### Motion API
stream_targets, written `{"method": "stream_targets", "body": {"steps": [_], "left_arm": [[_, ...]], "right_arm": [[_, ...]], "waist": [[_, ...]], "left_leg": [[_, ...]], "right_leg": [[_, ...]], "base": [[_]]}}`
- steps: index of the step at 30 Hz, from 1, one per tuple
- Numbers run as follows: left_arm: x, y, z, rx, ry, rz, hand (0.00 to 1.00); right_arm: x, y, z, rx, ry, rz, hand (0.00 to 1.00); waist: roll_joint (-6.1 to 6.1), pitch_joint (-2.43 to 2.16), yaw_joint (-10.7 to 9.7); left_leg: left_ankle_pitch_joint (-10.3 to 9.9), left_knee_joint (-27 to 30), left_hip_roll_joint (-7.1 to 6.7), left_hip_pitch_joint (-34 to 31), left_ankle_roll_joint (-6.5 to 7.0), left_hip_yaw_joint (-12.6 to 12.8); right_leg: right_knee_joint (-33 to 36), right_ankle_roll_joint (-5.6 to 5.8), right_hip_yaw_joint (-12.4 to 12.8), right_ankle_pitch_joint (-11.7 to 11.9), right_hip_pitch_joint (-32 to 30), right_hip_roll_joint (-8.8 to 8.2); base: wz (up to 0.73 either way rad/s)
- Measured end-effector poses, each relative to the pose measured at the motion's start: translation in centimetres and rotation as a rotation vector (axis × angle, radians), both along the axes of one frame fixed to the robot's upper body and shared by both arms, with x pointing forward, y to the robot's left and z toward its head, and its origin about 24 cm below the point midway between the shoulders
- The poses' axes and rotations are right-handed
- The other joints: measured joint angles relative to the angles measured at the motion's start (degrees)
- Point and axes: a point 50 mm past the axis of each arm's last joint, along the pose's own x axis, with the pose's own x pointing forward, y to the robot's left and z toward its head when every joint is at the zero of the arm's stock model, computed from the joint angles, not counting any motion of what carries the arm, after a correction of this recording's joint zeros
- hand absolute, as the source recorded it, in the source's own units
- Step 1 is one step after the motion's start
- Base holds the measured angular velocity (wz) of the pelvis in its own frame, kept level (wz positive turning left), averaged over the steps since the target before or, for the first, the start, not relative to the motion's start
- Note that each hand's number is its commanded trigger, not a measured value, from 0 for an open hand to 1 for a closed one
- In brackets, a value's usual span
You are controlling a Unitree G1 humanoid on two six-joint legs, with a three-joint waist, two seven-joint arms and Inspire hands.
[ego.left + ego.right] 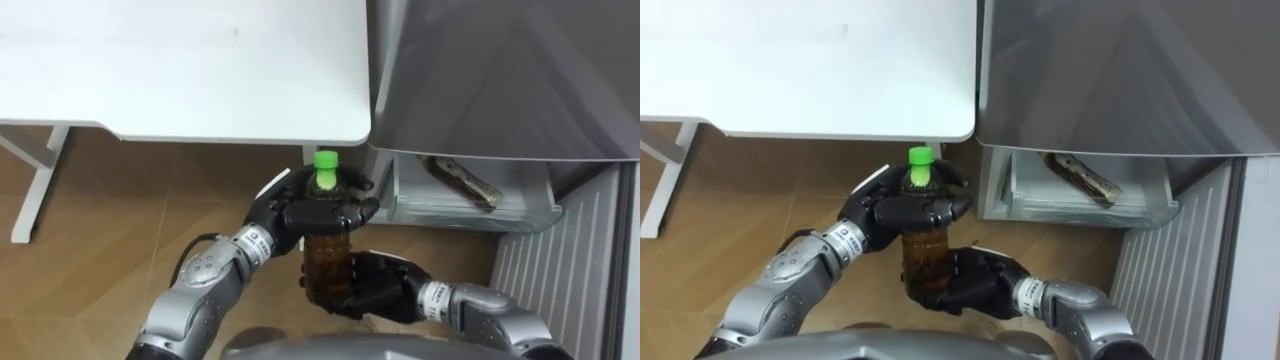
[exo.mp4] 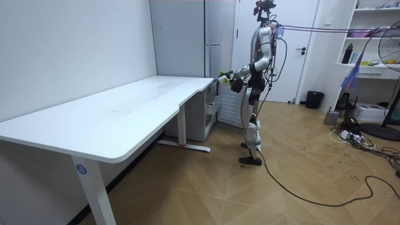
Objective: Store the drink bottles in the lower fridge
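A brown drink bottle with a green cap stands upright in front of my chest, held by both hands. My left hand is curled round the bottle's neck and shoulder. My right hand wraps the bottle's lower body from the right. The same bottle shows in the right eye view, left hand above, right hand below. The lower fridge drawer stands open just right of the bottle, with a brown packet inside. In the room view I stand before the grey fridge, bottle at waist height.
The white desk fills the upper left, its corner close to the bottle's cap. The fridge's grey door overhangs the drawer. A ribbed grey panel lies at lower right. Wooden floor lies below the desk.
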Motion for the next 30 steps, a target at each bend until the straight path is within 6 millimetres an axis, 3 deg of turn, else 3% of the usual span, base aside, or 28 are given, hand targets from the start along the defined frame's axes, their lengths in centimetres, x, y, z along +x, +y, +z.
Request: {"method": "stream_targets", "body": {"steps": [11, 30], "left_arm": [[0.5, 0.3, 0.4, 0.013, -0.037, 0.018, 0.00], [1.1, 1.3, 2.0, 0.183, -0.157, -0.017, 0.00]], "right_arm": [[0.2, 0.0, 0.1, 0.019, -0.002, -0.018, 1.00], [0.2, -0.8, 0.1, 0.001, -0.004, -0.029, 1.00]], "waist": [[0.28, -0.21, -0.1], [0.14, 0.13, -1.2]], "left_leg": [[0.0, 0.0, 0.01, 0.2, 0.00, 0.0], [0.0, 0.7, -0.05, -1.2, 0.00, -0.3]], "right_leg": [[-0.1, 0.00, 0.1, 0.0, 0.2, 0.01], [-0.1, -0.03, -0.1, 0.0, -1.1, -0.03]], "base": [[0.00], [0.01]]}}
